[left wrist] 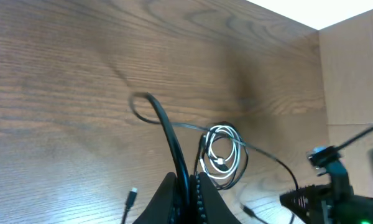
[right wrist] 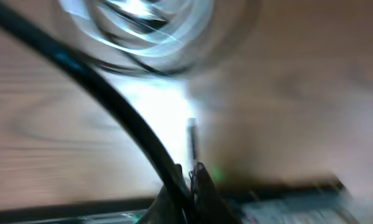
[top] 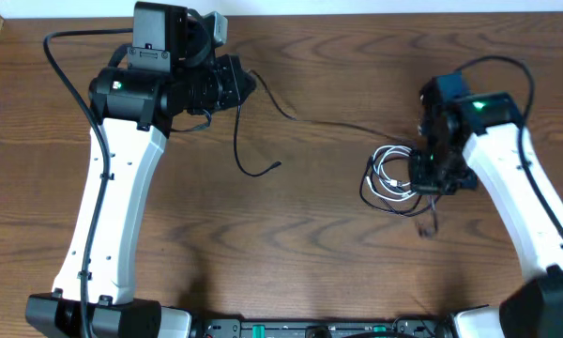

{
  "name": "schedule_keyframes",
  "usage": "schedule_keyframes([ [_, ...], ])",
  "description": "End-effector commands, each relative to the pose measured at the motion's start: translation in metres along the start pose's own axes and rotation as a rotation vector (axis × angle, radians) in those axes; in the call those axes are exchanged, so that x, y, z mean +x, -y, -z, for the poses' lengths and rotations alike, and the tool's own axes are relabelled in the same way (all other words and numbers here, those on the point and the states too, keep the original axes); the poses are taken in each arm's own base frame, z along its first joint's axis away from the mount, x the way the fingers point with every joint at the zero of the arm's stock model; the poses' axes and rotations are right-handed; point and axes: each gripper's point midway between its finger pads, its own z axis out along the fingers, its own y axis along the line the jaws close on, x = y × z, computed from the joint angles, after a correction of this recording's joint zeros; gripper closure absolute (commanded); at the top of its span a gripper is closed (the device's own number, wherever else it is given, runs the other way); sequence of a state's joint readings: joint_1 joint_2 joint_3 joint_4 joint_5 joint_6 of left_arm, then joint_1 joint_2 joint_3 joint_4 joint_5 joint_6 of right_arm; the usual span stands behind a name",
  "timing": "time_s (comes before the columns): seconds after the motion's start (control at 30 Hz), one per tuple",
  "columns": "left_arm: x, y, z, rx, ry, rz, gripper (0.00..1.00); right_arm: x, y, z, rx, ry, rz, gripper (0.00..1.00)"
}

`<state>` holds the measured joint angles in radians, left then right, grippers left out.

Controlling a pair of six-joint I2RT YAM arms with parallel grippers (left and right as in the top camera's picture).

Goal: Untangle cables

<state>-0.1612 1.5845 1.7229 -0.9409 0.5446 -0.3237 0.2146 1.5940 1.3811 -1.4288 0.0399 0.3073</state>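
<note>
The left tool (left wrist: 185, 194) is pinching the thin black cord (left wrist: 168, 134), which is raised above the brown wooden counter (top: 310, 244). The right tool (top: 430, 178) seems pressed together on the same cord, just beside the coiled white cord (left wrist: 227, 129) lying flat. Best to draw the black strand out slowly and sideways, so the white loops aren't dragged along.

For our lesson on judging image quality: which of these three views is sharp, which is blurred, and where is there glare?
Overhead: sharp and evenly lit, with the white cable crisp. Left wrist: fairly sharp farther off, but the black cable goes soft close to the lens. Right wrist: heavily blurred, the white cable is a smear, and there is bright glare on the table.
</note>
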Motion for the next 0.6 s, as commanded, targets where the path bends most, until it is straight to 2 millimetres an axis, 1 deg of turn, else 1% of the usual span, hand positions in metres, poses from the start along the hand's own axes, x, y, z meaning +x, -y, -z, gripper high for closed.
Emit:
schedule_keyframes([
  [0.0, 0.002, -0.004, -0.003, -0.017, -0.007, -0.015, 0.93, -0.001, 0.041, 0.005, 0.248, 0.033, -0.100, 0.99],
  [0.07, 0.002, -0.004, -0.003, -0.017, -0.007, -0.015, 0.92, -0.003, 0.038, 0.007, 0.226, 0.044, -0.102, 0.99],
  [0.1, 0.002, -0.004, -0.003, -0.017, -0.007, -0.015, 0.93, -0.006, 0.028, 0.006, 0.174, 0.050, -0.073, 0.99],
  [0.13, 0.002, -0.004, -0.003, -0.018, -0.008, -0.015, 0.92, -0.009, 0.015, 0.006, 0.100, 0.053, -0.024, 0.99],
  [0.17, 0.002, -0.004, -0.003, -0.018, -0.008, -0.014, 0.93, -0.012, -0.003, 0.006, 0.001, 0.058, 0.040, 0.99],
  [0.2, 0.003, -0.004, -0.003, -0.019, -0.011, -0.013, 0.93, -0.016, -0.027, 0.010, -0.133, 0.074, 0.120, 0.99],
  [0.23, 0.003, -0.005, -0.003, -0.020, -0.014, -0.011, 0.93, -0.021, -0.054, 0.017, -0.282, 0.102, 0.195, 0.99],
  [0.27, 0.004, -0.005, -0.003, -0.021, -0.017, -0.009, 0.92, -0.025, -0.073, 0.024, -0.393, 0.129, 0.243, 0.98],
  [0.3, 0.005, -0.005, -0.003, -0.022, -0.020, -0.007, 0.93, -0.030, -0.096, 0.036, -0.529, 0.168, 0.294, 0.96],
  [0.37, 0.006, -0.006, -0.003, -0.025, -0.027, -0.004, 0.93, -0.041, -0.130, 0.062, -0.741, 0.253, 0.367, 0.93],
  [0.47, 0.006, -0.006, -0.004, -0.026, -0.027, 0.062, 0.93, -0.061, -0.160, 0.096, -0.909, 0.382, 0.412, 0.93],
  [0.5, 0.006, -0.007, -0.004, -0.027, -0.026, 0.104, 0.93, -0.068, -0.168, 0.105, -0.940, 0.426, 0.419, 0.93],
  [0.57, 0.005, -0.006, -0.005, -0.026, -0.021, 0.199, 0.92, -0.080, -0.182, 0.117, -0.981, 0.478, 0.407, 0.93],
])
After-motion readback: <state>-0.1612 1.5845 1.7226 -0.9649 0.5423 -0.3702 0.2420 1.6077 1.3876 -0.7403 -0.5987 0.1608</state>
